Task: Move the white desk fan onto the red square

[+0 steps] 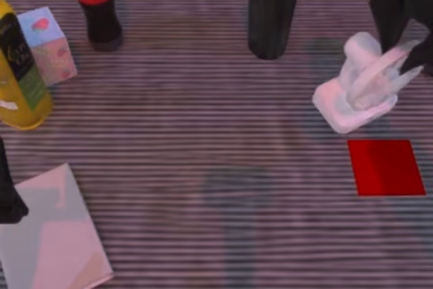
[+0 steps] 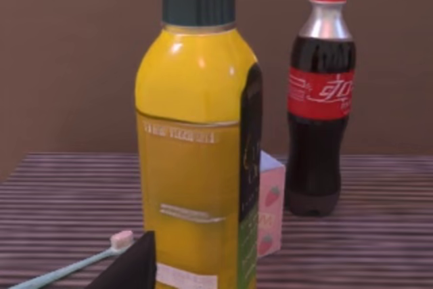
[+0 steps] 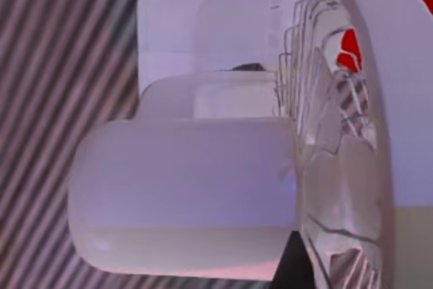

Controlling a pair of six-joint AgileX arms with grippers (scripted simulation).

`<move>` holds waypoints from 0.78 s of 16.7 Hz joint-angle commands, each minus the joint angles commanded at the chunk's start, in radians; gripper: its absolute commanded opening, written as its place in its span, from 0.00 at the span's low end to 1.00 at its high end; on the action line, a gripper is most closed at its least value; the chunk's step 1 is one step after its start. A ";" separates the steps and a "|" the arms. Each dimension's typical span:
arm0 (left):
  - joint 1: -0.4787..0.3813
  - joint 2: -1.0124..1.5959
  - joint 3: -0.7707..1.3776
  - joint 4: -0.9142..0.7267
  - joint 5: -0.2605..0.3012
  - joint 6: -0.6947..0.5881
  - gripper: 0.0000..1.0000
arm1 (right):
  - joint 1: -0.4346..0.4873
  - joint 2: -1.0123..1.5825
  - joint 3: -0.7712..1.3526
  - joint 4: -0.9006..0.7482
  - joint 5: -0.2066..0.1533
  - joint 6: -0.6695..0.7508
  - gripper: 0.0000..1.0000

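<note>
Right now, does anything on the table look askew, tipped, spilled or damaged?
Nothing spilled or broken. The white desk fan stands just off the red square, its base turned askew to the square's edges, with the right gripper at its head. The bottles stand upright.

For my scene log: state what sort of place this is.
Likely a rendered tabletop test scene, not a real room: a striped table with unrelated items, a cola bottle, a white desk fan, and a flat red square.
</note>
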 joint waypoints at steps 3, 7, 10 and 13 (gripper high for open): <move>0.000 0.000 0.000 0.000 0.000 0.000 1.00 | -0.043 -0.038 -0.108 0.007 0.005 0.230 0.00; 0.000 0.000 0.000 0.000 0.000 0.000 1.00 | -0.078 -0.063 -0.198 0.007 0.011 0.398 0.00; 0.000 0.000 0.000 0.000 0.000 0.000 1.00 | -0.082 -0.067 -0.211 0.007 0.011 0.419 0.00; 0.000 0.000 0.000 0.000 0.000 0.000 1.00 | -0.077 -0.062 -0.208 0.008 0.011 0.420 0.00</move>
